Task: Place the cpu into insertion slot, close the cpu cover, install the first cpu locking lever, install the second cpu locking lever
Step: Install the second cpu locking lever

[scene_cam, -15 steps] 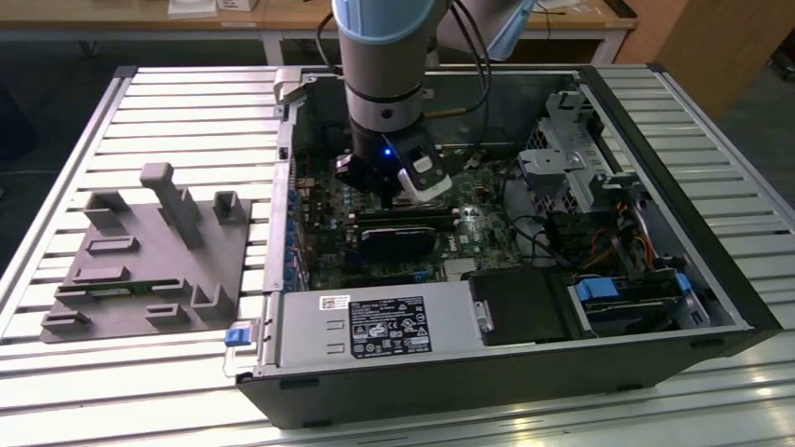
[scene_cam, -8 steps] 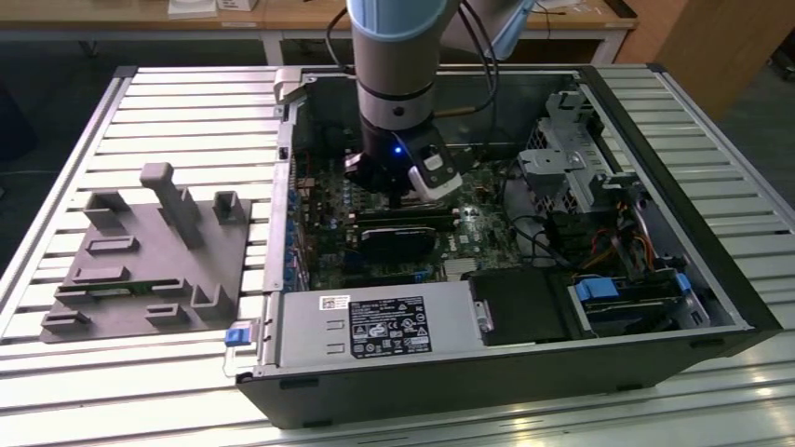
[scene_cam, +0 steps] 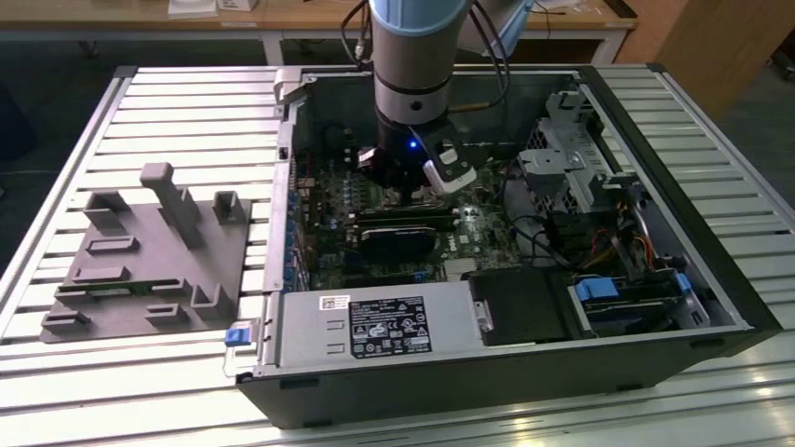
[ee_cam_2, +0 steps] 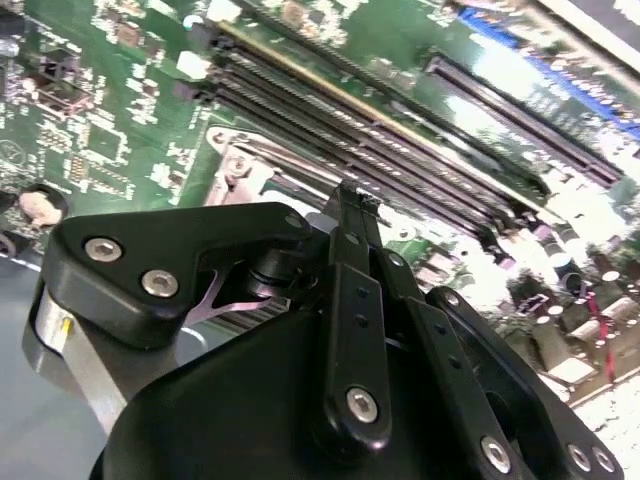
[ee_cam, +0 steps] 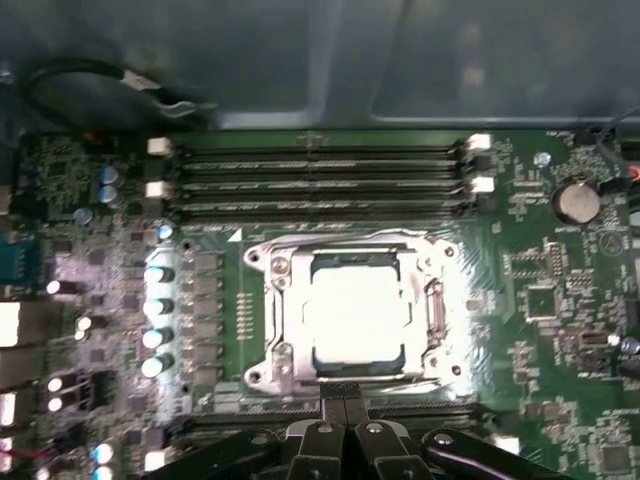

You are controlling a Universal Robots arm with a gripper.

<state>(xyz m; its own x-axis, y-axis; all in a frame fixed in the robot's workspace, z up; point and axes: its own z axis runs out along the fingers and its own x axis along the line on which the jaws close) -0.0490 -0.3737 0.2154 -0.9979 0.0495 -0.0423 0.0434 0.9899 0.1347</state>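
With the cpu [ee_cam: 358, 318] seated under its cover [ee_cam: 352, 250], the gripper [ee_cam: 345, 400] hovers pinched together, seemingly empty, by the socket's edge.

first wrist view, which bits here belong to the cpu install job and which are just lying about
Job in hand:
- cpu, seated in the insertion slot
- cpu cover, lying closed around it
- gripper, at the socket's edge

Just lying about:
- memory slots
- coin battery
- row of capacitors
- black cable on the case wall
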